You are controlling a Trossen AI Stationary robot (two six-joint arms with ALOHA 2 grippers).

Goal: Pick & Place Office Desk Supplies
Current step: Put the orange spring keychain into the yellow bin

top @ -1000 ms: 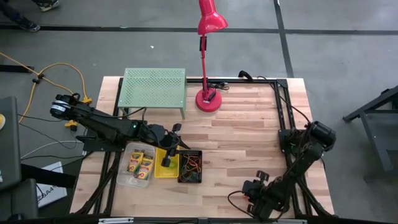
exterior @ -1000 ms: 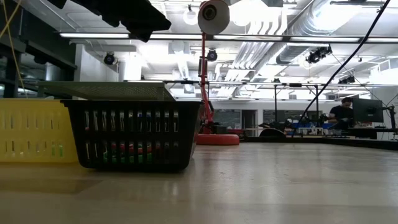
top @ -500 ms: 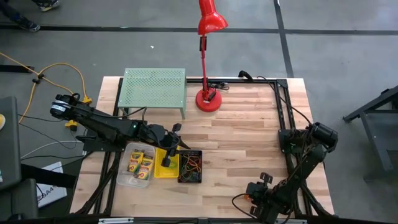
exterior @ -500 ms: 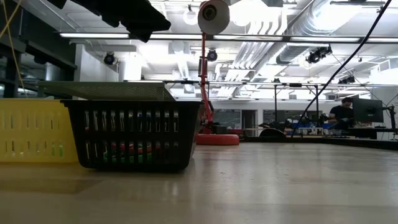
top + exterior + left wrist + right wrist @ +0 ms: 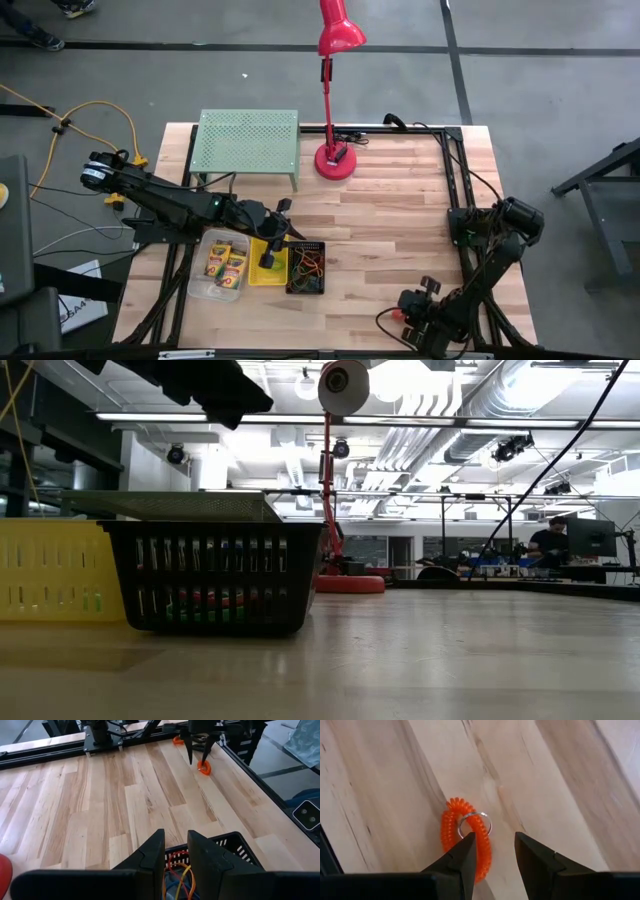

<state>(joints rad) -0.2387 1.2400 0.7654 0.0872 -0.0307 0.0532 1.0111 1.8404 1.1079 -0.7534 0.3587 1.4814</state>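
The right gripper (image 5: 492, 851) is positioned low over the near right part of the wooden table (image 5: 400, 230), close to the near edge. Its fingers (image 5: 462, 855) are parted by a narrow gap and nothing is held between them. An orange coiled loop (image 5: 465, 837) with a small metal ring is lying flat on the wood directly beneath the fingertips; one finger is seen over the coil, while the other is over bare wood beside it. Contact between finger and coil cannot be confirmed. In the left wrist view the same loop (image 5: 204, 767) is seen on the boards below the right gripper (image 5: 200, 750), near the table edge.

The left gripper (image 5: 175, 857) is held above the row of bins at the near left of the table. Its fingers are nearly closed, with only a slim gap between them, and nothing is gripped. Three bins are set side by side, touching:
- a clear bin (image 5: 200, 285) containing crayon boxes (image 5: 226, 264);
- a yellow bin (image 5: 252, 275) in the middle, holding scissors (image 5: 268, 258), of which a green handle is seen;
- a black mesh bin (image 5: 318, 270) on the right, containing coloured loops (image 5: 304, 266).

A light-green perforated rack (image 5: 248, 140) is located at the far left of the table, and a red desk lamp (image 5: 335, 155) is placed just beside it.
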